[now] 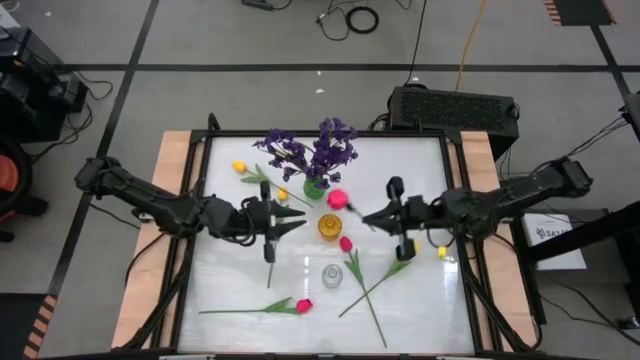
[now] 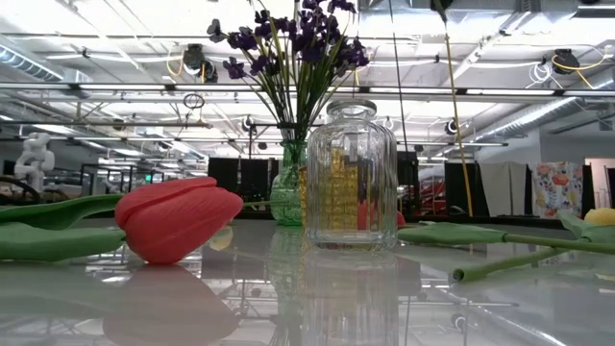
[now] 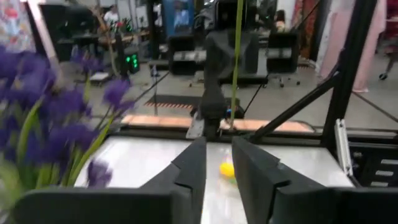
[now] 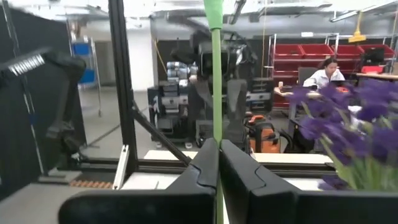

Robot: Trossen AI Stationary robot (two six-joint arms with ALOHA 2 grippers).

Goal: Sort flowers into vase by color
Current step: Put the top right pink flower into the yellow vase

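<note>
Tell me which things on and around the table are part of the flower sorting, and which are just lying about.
Part of the job:
purple sprigs in the green vase
amber vase
clear jar
pink-red tulip
yellow tulip
stem in the right gripper

Lying about:
black case
floor cables

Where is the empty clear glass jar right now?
In the high view the clear jar stands near the table's middle, toward its front edge, just in front of the amber vase.

Left pincer (image 1: 283,226) slightly parted mid-table; right pincer (image 1: 383,215) clamped shut, facing it.
</note>
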